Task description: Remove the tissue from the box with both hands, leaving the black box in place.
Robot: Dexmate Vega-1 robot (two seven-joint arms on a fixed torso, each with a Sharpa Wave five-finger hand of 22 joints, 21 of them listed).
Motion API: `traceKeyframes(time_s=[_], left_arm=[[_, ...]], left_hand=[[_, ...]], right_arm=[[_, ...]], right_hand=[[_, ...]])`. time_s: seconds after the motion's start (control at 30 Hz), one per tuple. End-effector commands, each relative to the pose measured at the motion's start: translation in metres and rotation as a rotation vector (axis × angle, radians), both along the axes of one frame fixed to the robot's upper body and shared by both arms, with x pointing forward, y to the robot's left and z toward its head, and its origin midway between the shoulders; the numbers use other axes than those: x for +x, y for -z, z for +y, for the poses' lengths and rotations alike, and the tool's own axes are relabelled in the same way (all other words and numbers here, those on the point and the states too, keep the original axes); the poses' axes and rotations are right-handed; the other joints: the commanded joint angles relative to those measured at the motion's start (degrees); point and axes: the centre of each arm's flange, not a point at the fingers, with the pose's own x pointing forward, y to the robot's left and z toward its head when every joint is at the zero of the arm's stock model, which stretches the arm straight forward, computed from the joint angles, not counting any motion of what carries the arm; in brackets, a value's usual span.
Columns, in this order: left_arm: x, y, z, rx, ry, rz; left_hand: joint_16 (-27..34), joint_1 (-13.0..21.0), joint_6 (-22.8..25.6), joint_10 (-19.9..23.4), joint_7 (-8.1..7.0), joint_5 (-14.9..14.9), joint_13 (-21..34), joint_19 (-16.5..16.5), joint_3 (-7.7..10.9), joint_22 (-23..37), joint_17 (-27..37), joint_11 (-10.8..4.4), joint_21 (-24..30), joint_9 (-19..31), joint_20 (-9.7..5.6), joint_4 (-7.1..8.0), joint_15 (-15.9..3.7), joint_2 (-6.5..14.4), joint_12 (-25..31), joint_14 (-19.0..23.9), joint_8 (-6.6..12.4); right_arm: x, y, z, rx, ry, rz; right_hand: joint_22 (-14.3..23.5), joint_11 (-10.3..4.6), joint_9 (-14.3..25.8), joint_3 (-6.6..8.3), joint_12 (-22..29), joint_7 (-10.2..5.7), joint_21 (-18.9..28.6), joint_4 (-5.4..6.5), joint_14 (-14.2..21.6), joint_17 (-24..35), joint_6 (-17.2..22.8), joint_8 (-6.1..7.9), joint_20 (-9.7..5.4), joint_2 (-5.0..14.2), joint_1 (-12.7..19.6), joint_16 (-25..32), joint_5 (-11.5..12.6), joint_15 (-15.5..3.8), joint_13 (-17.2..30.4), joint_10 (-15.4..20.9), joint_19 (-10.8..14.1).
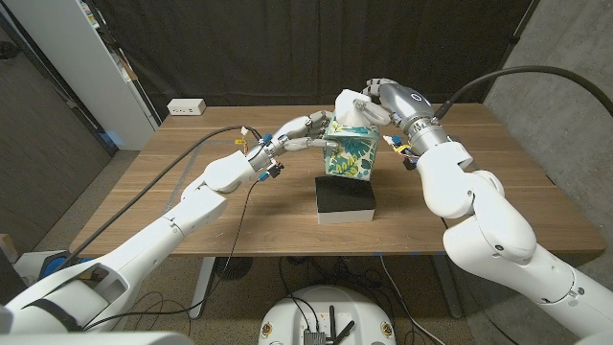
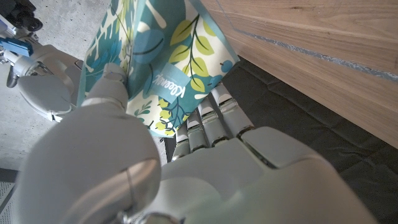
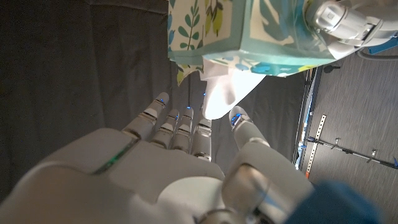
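Fingers of the right hand [image 1: 375, 100] hung curled over the tissue box [image 1: 349, 150], and the right wrist view showed them around the white tissue [image 3: 225, 94] rising from the slot; whether they gripped it I could not tell. At nine o'clock of the box, the left hand [image 1: 299, 133] held its side, and the left wrist view showed fingers [image 2: 211, 118] under the leafy print. Beneath, at six o'clock, the black box [image 1: 345, 199] lay on the wooden table [image 1: 498, 192], with a power strip [image 1: 186, 107] at the table's ten o'clock.

both hands [image 1: 305, 131] [image 1: 372, 100] raised, fingers curled
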Motion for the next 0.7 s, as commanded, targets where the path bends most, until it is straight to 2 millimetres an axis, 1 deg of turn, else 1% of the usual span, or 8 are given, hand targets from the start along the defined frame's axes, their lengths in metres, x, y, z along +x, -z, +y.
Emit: traceKeyframes(time_s=[0.03, 0.1, 0.2, 0.23, 0.33, 0.43, 0.57, 0.7], left_arm=[[0.002, 0.000, -0.002, -0.001, -0.002, 0.007], [0.002, 0.000, -0.002, 0.001, 0.000, 0.010], [0.002, 0.001, -0.003, -0.001, 0.000, 0.011], [0.002, 0.001, -0.003, -0.003, 0.000, 0.012], [0.001, 0.001, -0.003, -0.002, -0.001, 0.010], [0.001, 0.001, -0.004, -0.001, -0.001, 0.010], [0.000, 0.002, -0.004, 0.000, -0.002, 0.007], [0.000, 0.002, -0.005, 0.000, -0.001, 0.008]], left_hand=[[-0.10, -0.32, -0.59, 0.12, 0.17, 0.41, 0.10, 1.70, 0.64, 0.21, 0.21, 0.68, 0.14, 0.06, -4.70, 0.27, -8.66, 0.64, -0.29, -0.13, 0.28], [-0.09, -0.41, -0.53, 0.06, 0.19, 0.40, 0.10, 1.72, 0.65, 0.21, 0.21, 0.62, 0.14, 0.07, -4.71, 0.30, -8.71, 0.66, -0.31, -0.13, 0.31], [-0.07, -0.55, -0.31, 0.24, 0.10, 0.38, 0.13, 1.85, 0.69, 0.21, 0.16, 0.49, 0.18, 0.08, -4.78, 0.22, -8.71, 0.55, -0.23, 0.00, 0.42], [-0.08, -0.69, -0.43, 0.20, 0.20, 0.38, 0.15, 1.77, 0.74, 0.22, 0.18, 0.58, 0.14, 0.09, -4.71, 0.30, -8.60, 0.70, -0.24, -0.07, 0.38], [-0.08, -0.90, -0.35, 0.23, 0.14, 0.36, 0.17, 1.85, 0.78, 0.22, 0.15, 0.53, 0.16, 0.09, -4.77, 0.28, -8.71, 0.64, -0.23, -0.03, 0.44], [-0.11, -1.02, -0.46, 0.16, 0.23, 0.37, 0.20, 1.81, 0.94, 0.22, 0.13, 0.59, 0.13, 0.09, -4.78, 0.23, -8.66, 0.76, -0.26, -0.08, 0.41], [-0.12, -1.09, -0.53, 0.14, 0.22, 0.37, 0.21, 1.81, 1.03, 0.22, 0.13, 0.59, 0.12, 0.10, -4.74, 0.22, -8.64, 0.84, -0.26, -0.10, 0.40], [-0.13, -1.13, -0.53, 0.14, 0.22, 0.38, 0.23, 1.82, 1.12, 0.22, 0.10, 0.59, 0.12, 0.11, -4.73, 0.17, -8.65, 0.86, -0.26, -0.09, 0.42]], right_arm=[[0.003, -0.001, 0.001, 0.002, 0.020, 0.032], [0.002, 0.000, 0.002, -0.002, 0.026, 0.024], [-0.001, 0.002, 0.004, -0.011, 0.047, -0.030], [-0.002, 0.003, 0.005, -0.015, 0.055, -0.045], [-0.003, 0.004, 0.007, -0.022, 0.071, -0.065], [-0.003, 0.005, 0.008, -0.025, 0.077, -0.079], [-0.005, 0.007, 0.009, -0.030, 0.097, -0.116], [-0.005, 0.011, 0.012, -0.040, 0.123, -0.161]], right_hand=[[0.21, -0.63, 1.89, 0.86, 0.41, -0.73, 0.16, -0.92, 0.89, 0.22, 3.06, 2.62, 0.04, 0.08, 3.35, 0.06, 0.58, -4.35, 0.28, 1.30, 0.27], [0.20, -0.90, 2.75, 1.57, 0.44, -0.89, 0.18, -1.48, 1.23, 0.20, 3.67, 3.69, -0.58, 0.14, 5.28, 0.15, 0.78, -4.54, 0.35, 1.71, 0.47], [0.16, -1.45, 5.76, 2.88, 0.59, -1.82, 0.37, -2.38, 2.34, 0.09, 6.57, 7.87, -2.08, -0.46, 11.47, 0.32, 1.12, -4.70, 0.56, 3.15, 1.56], [0.20, -1.57, 7.63, 3.02, 0.76, -2.29, 0.66, -2.45, 3.29, 0.08, 7.64, 10.22, -2.27, -0.88, 14.73, 0.55, 1.04, -5.10, 0.67, 4.31, 2.72], [0.19, -1.76, 8.92, 2.77, 0.85, -2.37, 0.76, -2.41, 3.93, 0.11, 8.12, 11.76, -2.60, -1.13, 16.76, 0.72, 0.61, -5.17, 0.76, 5.05, 3.37], [0.20, -2.15, 9.73, 2.47, 0.88, -2.49, 0.83, -2.34, 4.45, 0.13, 8.05, 12.59, -3.06, -1.28, 17.98, 0.88, 0.15, -5.24, 0.82, 5.48, 3.80], [0.21, -2.92, 11.00, 1.74, 0.92, -3.38, 0.83, -2.17, 4.78, 0.20, 8.16, 14.01, -3.73, -1.44, 19.91, 0.94, -0.81, -6.21, 0.92, 6.13, 4.26], [0.24, -3.38, 12.22, 0.54, 0.89, -4.36, 0.91, -1.86, 5.28, 0.33, 8.43, 15.48, -4.82, -1.61, 21.56, 1.12, -1.52, -7.03, 1.04, 6.57, 4.86]])
